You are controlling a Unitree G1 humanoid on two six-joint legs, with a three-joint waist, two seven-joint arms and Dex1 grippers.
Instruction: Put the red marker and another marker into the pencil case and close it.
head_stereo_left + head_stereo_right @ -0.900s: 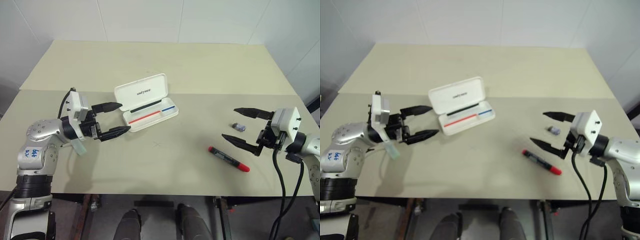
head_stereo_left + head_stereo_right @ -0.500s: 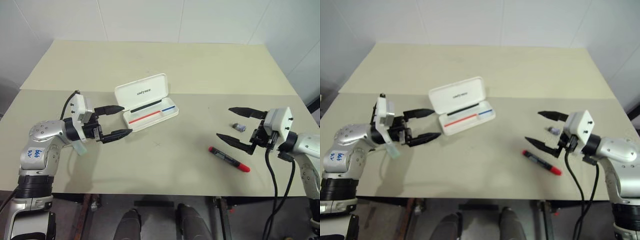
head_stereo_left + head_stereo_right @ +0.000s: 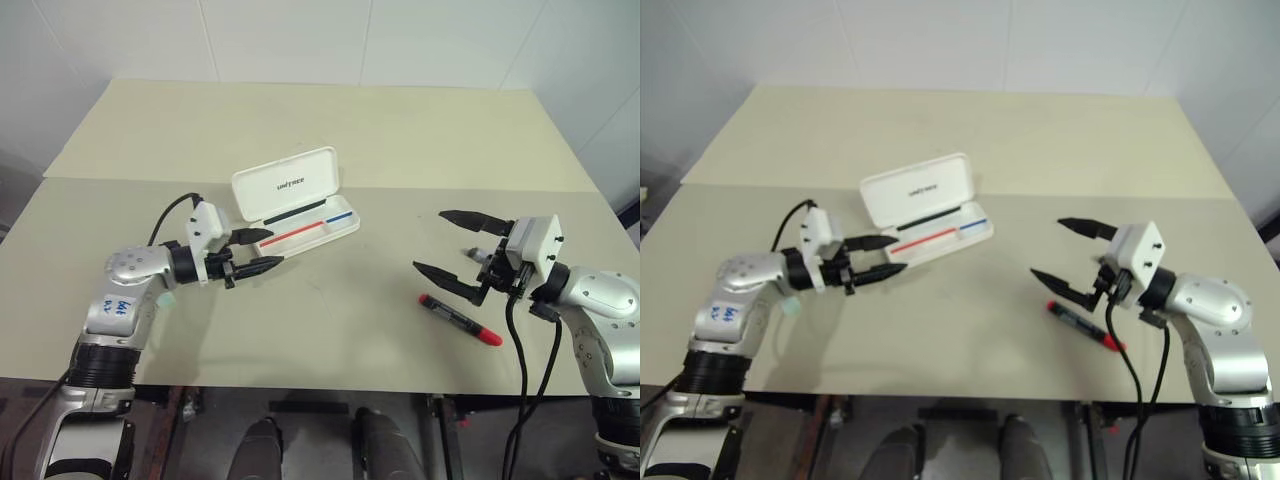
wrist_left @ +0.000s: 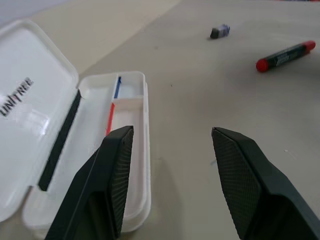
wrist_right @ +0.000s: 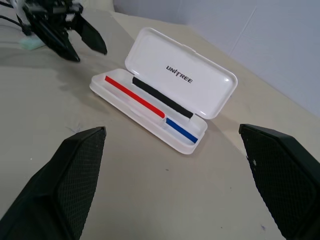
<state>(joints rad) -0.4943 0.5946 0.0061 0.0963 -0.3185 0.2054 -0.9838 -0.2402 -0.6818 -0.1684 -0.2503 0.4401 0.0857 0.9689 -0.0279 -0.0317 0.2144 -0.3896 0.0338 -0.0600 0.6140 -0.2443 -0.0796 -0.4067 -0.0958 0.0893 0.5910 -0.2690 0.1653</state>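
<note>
The white pencil case (image 3: 283,183) lies open left of the table's middle, its lid up and its tray (image 4: 136,107) showing red-blue and black stripes. My left gripper (image 3: 273,249) hovers open and empty at the tray's near left end, pointing right. A pale mint-green marker (image 3: 164,298) peeks out from under my left forearm and also lies behind that gripper in the right wrist view (image 5: 30,44). The red marker (image 3: 459,320) lies flat at the front right. My right gripper (image 3: 429,240) is wide open and empty, just up and left of it.
A small grey lump (image 4: 219,31) sits on the table behind my right gripper's fingers (image 3: 462,217). The table's seam (image 3: 420,189) runs across behind the case, and the front edge (image 3: 330,383) is close below the red marker.
My left gripper has moved right, off the green marker and up to the case, and its jaws have narrowed. My right gripper has shifted left, nearer the red marker, still wide open.
</note>
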